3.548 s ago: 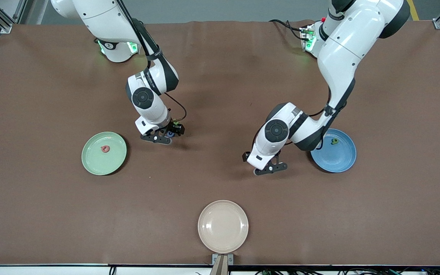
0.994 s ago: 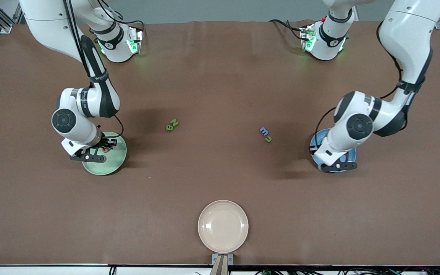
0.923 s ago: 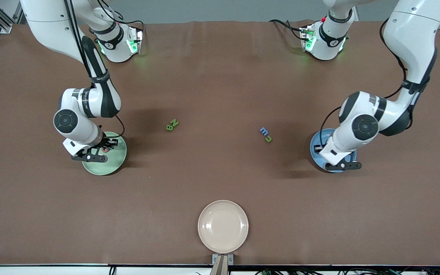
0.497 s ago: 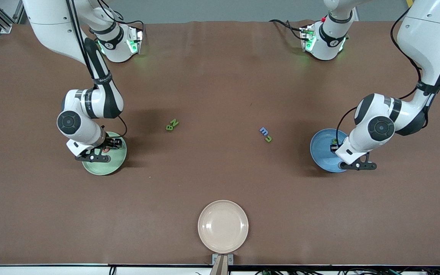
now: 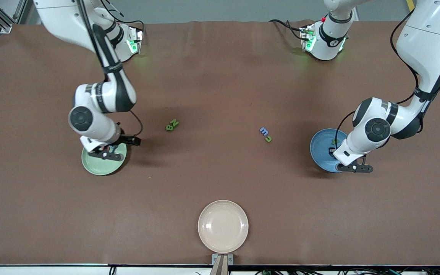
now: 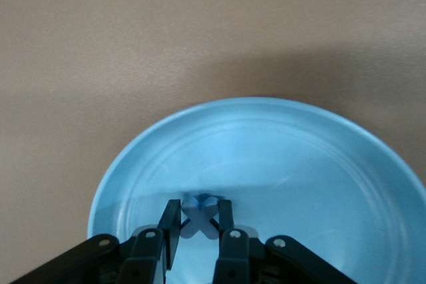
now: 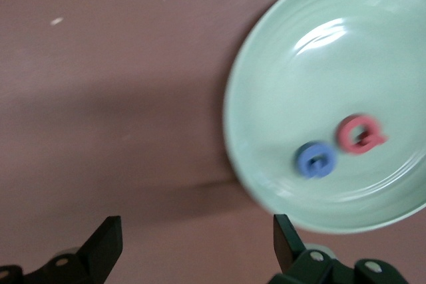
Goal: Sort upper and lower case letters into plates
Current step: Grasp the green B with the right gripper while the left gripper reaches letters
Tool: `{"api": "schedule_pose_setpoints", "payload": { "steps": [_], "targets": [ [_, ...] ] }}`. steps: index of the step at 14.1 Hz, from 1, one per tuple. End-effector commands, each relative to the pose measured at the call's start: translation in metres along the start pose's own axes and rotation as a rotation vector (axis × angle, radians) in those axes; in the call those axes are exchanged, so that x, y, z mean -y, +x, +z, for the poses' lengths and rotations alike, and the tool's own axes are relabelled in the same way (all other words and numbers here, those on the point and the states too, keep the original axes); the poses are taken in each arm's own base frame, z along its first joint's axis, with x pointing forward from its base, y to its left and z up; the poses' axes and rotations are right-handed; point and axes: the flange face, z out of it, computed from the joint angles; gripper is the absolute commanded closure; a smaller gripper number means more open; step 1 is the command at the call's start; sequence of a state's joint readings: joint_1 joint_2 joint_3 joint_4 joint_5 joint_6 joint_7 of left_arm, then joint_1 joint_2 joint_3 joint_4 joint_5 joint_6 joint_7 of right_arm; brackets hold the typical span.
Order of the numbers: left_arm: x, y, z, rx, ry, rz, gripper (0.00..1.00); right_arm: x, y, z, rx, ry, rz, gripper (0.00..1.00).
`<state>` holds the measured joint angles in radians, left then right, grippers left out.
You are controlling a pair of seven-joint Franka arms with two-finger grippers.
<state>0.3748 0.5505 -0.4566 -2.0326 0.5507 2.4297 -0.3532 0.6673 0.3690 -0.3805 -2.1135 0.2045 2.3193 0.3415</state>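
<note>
The mint green plate (image 5: 94, 166) lies toward the right arm's end of the table. In the right wrist view the plate (image 7: 319, 64) holds a blue letter (image 7: 315, 159) and a red letter (image 7: 359, 134). My right gripper (image 5: 110, 154) is open and empty over the plate's edge; in its wrist view the gripper (image 7: 196, 220) is over bare table beside the plate. The blue plate (image 5: 321, 152) lies toward the left arm's end and holds a green letter (image 5: 334, 141). My left gripper (image 6: 198, 205) is shut on a blue x letter (image 6: 200, 221) just over the blue plate (image 6: 299, 164).
Two green letters (image 5: 172, 125) lie together on the table between the plates. A blue letter and a green letter (image 5: 266, 134) lie nearer the blue plate. A cream-beige plate (image 5: 223, 226) sits at the table's edge nearest the front camera.
My right gripper has let a blue letter go into the mint plate and shifted toward the table's middle. My left gripper has carried the blue x over the blue plate.
</note>
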Motion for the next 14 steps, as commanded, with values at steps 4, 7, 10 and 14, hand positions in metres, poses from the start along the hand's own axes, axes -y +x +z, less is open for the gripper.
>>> {"api": "schedule_pose_setpoints", "payload": {
  "steps": [4, 7, 10, 14],
  "targets": [
    [-0.011, 0.004, -0.031, -0.036, 0.024, 0.044, 0.00, 0.078, -0.070, 0.023, -0.058, 0.045, 0.048, 0.00],
    [-0.043, 0.004, -0.069, 0.041, 0.036, 0.041, 0.00, 0.100, -0.096, 0.035, -0.057, 0.082, 0.049, 0.01],
    [-0.073, 0.004, -0.113, 0.122, -0.051, -0.042, 0.00, 0.100, -0.111, 0.053, -0.078, 0.069, 0.030, 0.03],
    [-0.144, -0.008, -0.138, 0.111, -0.072, -0.327, 0.00, 0.095, -0.115, 0.070, -0.115, 0.060, 0.030, 0.09]
  ]
}}
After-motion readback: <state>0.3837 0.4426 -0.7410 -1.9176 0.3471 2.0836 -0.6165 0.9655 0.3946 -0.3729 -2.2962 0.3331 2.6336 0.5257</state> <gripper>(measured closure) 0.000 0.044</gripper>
